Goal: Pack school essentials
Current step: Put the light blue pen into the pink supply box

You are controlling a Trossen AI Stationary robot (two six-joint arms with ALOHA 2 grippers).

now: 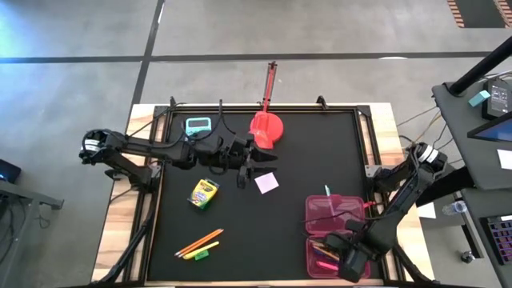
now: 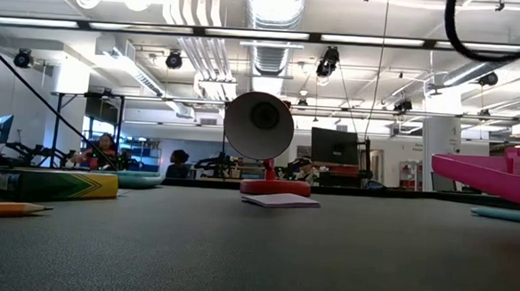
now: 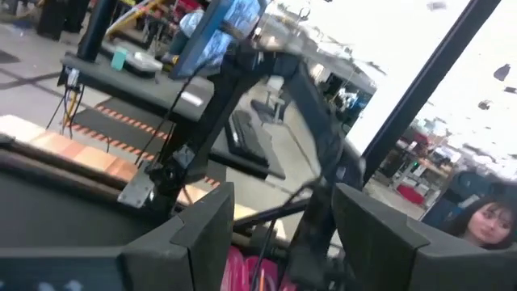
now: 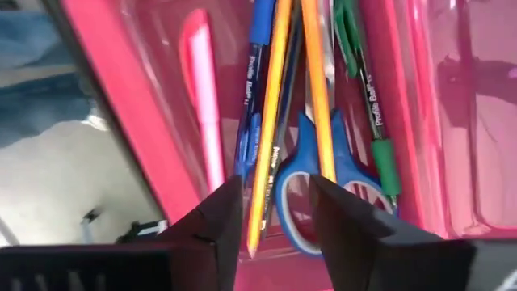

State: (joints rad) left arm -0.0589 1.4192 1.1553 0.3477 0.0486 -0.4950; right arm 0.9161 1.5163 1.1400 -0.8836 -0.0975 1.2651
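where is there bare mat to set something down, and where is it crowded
Free: the mat between the red lamp and the pink case, and the stretch between the pencils and the case. Crowded: around the left pincer, near the calculator, crayon box and note pad.

The black table mat (image 1: 320, 152) carries a crayon box (image 1: 203, 193), pencils (image 1: 198, 242), pink note pad (image 1: 266, 182), calculator (image 1: 197, 126), red lamp (image 1: 266, 128) and the pink pencil case (image 1: 330, 214) under the right gripper (image 1: 349, 258).

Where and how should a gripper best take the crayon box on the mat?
Probably across its two long sides, at the middle, coming straight down. The crayon box lies flat and slightly slanted, so the fingers should turn to match; the mat around it is bare.
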